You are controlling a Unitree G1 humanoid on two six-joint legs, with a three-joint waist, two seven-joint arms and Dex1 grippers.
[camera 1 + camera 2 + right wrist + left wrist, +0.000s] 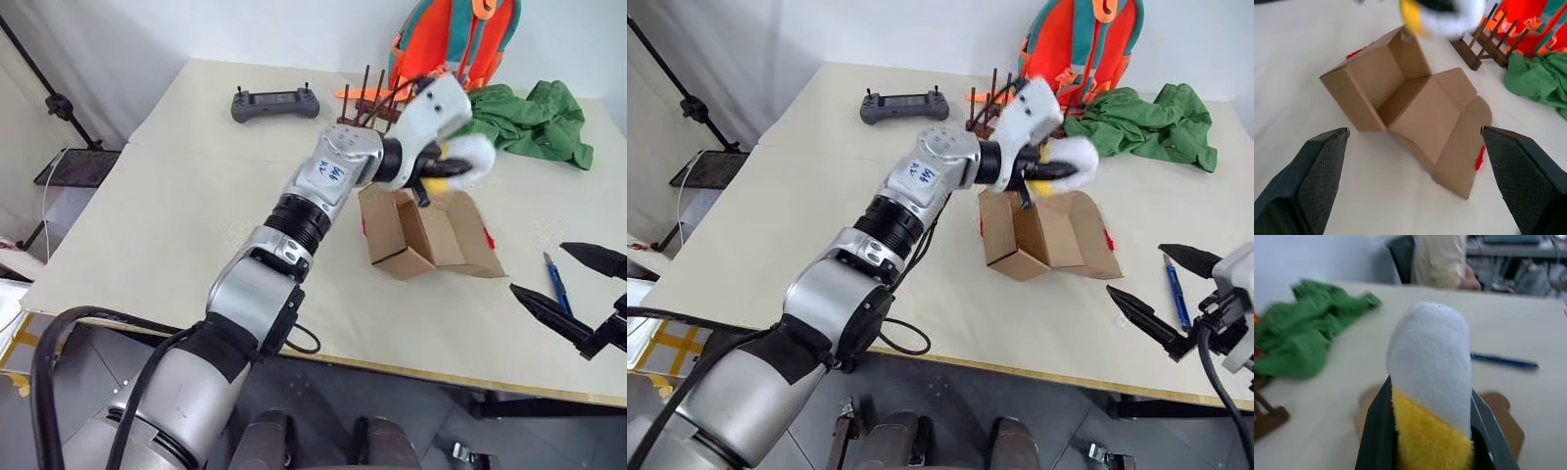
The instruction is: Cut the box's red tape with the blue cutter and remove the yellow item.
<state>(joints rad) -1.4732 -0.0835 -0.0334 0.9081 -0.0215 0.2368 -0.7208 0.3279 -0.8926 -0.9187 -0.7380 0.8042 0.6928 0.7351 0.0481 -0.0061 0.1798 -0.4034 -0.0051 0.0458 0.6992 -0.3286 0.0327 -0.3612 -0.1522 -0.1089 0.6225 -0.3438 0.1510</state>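
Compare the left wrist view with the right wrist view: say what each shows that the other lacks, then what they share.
Left wrist view alone: the blue cutter on the table behind the yellow item, and a person at the far edge. Right wrist view alone: the right gripper, open, and the red tape on a flap. Both: the left gripper shut on the yellow item, the opened box, the green cloth and the table.

I'm working in what looks like a lab or office. Behind the pale table [176, 225] a person [1442, 259] sits among cluttered desks [1513, 257], and a black stand [54, 103] rises beside it.
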